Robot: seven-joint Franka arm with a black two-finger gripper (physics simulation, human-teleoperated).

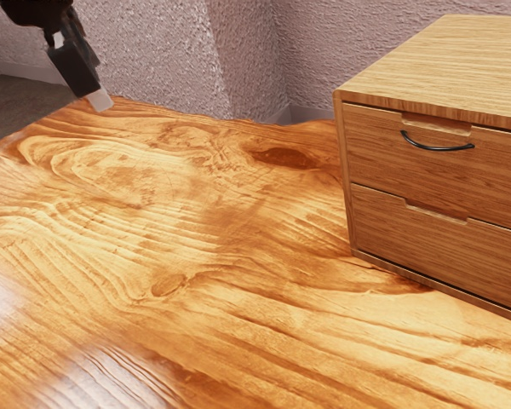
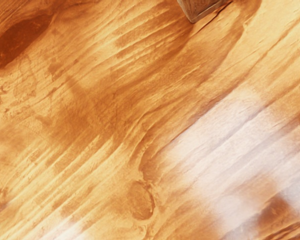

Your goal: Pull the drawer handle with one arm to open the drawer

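Observation:
A light wooden cabinet (image 1: 443, 77) with two drawers stands at the exterior view's right. Its upper drawer (image 1: 494, 183) carries a thin, curved black handle (image 1: 437, 146), and both drawer fronts sit flush with the frame. My black gripper (image 1: 98, 99) hangs high at the exterior view's upper left, far from the handle and well above the table. Nothing is held in it. In the wrist view a bottom corner of the cabinet (image 2: 199, 9) shows ahead of my hand, with wood-grain tabletop beneath.
The glossy wooden tabletop (image 1: 196, 256) stretches between my gripper and the cabinet with no objects on it. Textured grey walls (image 1: 196, 51) rise behind the table. The lower drawer (image 1: 443, 247) has no handle, just a notch at its top edge.

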